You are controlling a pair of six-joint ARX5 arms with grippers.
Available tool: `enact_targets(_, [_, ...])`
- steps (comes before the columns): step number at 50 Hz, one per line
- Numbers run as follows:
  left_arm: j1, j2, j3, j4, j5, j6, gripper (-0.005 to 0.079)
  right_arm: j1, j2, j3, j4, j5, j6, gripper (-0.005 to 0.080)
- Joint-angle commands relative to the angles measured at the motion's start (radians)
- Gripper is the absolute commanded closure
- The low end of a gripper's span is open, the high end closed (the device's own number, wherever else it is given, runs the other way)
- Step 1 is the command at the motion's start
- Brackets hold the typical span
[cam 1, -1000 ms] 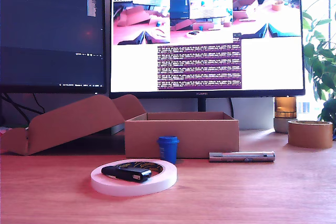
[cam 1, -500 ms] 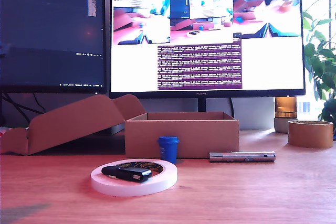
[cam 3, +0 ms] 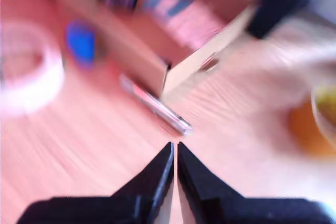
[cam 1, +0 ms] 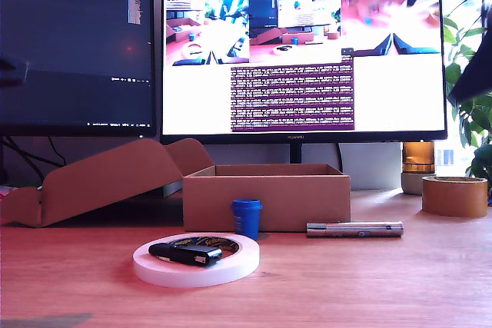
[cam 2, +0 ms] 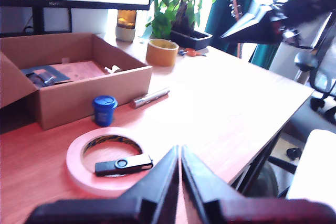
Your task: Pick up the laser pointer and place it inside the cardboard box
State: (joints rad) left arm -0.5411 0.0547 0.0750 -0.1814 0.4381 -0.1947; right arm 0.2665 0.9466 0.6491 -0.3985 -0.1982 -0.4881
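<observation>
The pointer point(cam 1: 354, 229) has not been picked up yet; it lies flat on the table point(cam 1: 369, 282), just in front of the box point(cam 1: 266, 197). The reach is the step in hand. Next, one pincer must be opened and brought down over the pointer. The first pincer point(cam 2: 179, 156) and the second pincer point(cam 3: 175, 150) are both pressed together, empty. From the second pincer, the pointer point(cam 3: 155, 104) is seen near, at about 12 o'clock

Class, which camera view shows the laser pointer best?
The exterior view: the laser pointer lies sharp and side-on beside the cardboard box. The first wrist view shows it small; the second wrist view shows it blurred.
</observation>
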Motion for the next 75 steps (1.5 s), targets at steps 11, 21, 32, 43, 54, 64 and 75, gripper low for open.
enact_targets(11, [-0.002, 0.004, -0.010, -0.009, -0.006, 0.019, 0.0764, -0.065, 0.303, 0.247, -0.217, -0.168, -0.553, 0.0763])
enact_targets(21, [-0.002, 0.004, -0.010, -0.013, -0.010, 0.024, 0.0764, -0.098, 0.510, 0.396, -0.343, -0.212, -0.687, 0.0763])
enact_targets(32, [-0.002, 0.004, -0.010, -0.039, -0.018, 0.031, 0.0764, -0.103, 0.631, 0.470, -0.329, -0.214, -0.698, 0.0763])
enact_targets(43, [-0.002, 0.004, -0.010, -0.038, -0.029, 0.039, 0.0764, -0.103, 0.650, 0.470, -0.238, -0.209, -0.698, 0.0667])
enact_targets(54, [-0.002, 0.004, -0.010, -0.034, -0.061, 0.047, 0.0764, -0.081, 0.677, 0.470, -0.211, -0.184, -0.700, 0.0575])
enact_targets(64, [-0.002, 0.004, -0.010, -0.035, -0.077, 0.046, 0.0764, -0.040, 0.729, 0.470, -0.192, -0.142, -0.721, 0.0575])
enact_targets(75, [-0.002, 0.004, -0.010, -0.035, -0.081, 0.046, 0.0764, -0.013, 0.798, 0.471, -0.183, -0.116, -0.719, 0.0530])
